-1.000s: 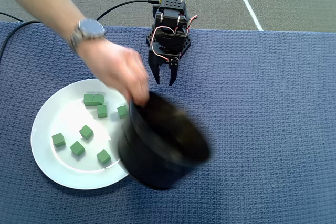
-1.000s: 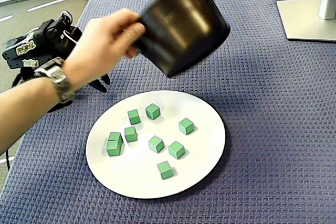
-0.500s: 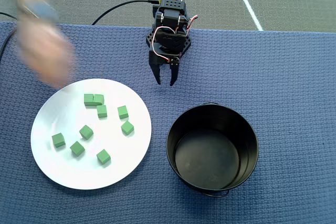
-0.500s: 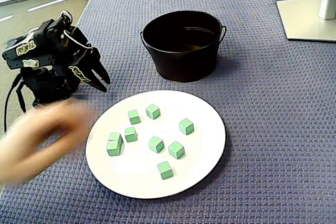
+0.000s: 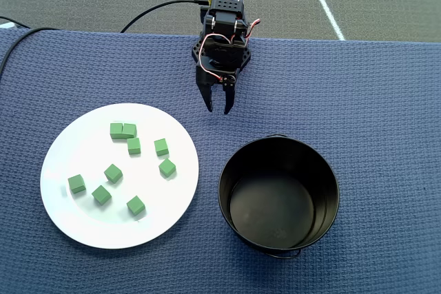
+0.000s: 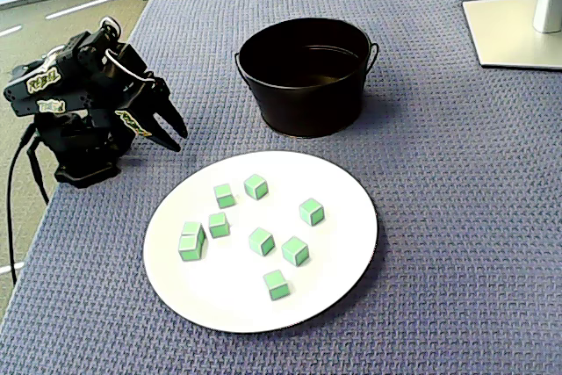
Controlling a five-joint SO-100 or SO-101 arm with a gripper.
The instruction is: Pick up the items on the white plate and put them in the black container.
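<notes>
**Cubes on plate, pot empty, arm folded at table edge**

Blue woven cloth covers the table [image 5: 386,101]; grey floor with a white line beyond its far edge in the overhead view.

White plate [image 5: 65,222] sits on the left in the overhead view, black container [image 5: 278,197] just to its right, the two near each other but apart. Nine green cubes [image 5: 135,204] lie scattered on the plate; two of them [image 5: 122,130] touch side by side near its upper rim, the rest stand singly. Container upright, inside shiny, nothing visible in it; thin wire handle hangs at its rim.

Arm is folded low at the table edge. End effector [image 5: 217,105] points toward the gap between plate and container, fingers slightly parted at the tips, grasping nothing, clear of both. In the fixed view it [image 6: 170,135] hangs just above the cloth. Monitor stand base [image 6: 514,28] at upper right there.
</notes>
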